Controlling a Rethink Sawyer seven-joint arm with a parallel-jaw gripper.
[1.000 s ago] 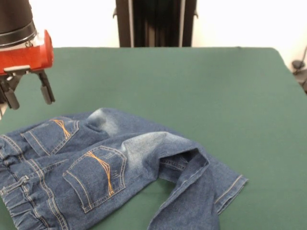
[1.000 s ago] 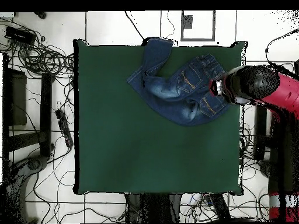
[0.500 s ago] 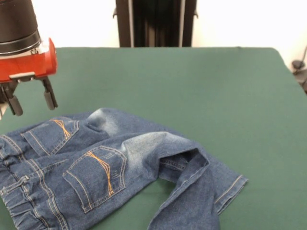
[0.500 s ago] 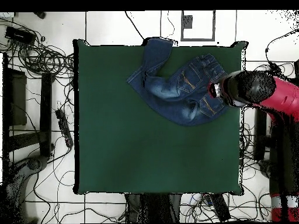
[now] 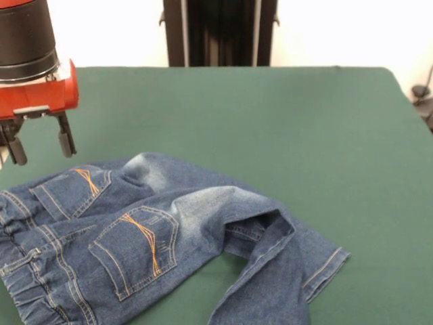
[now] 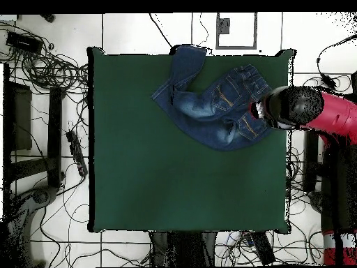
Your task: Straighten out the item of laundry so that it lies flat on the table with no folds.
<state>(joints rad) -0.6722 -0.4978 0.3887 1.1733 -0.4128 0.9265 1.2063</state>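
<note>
The jeans (image 5: 155, 237) lie crumpled on the table (image 5: 284, 122), near one corner and along its edge, pockets (image 5: 139, 247) up. One leg is folded back over the other, its hem (image 5: 325, 271) turned out, and the elastic waistband (image 5: 27, 291) is bunched. The gripper (image 5: 39, 143) hangs above the cloth just beyond the waist end of the jeans, apart from them, its two fingers (image 5: 65, 143) spread and holding nothing.

The jeans (image 5: 149, 230) were faded blue denim with orange stitching. The table (image 5: 284, 122) wore matt green felt-like cloth. The gripper (image 5: 39, 145) housing looked glossy red plastic.
</note>
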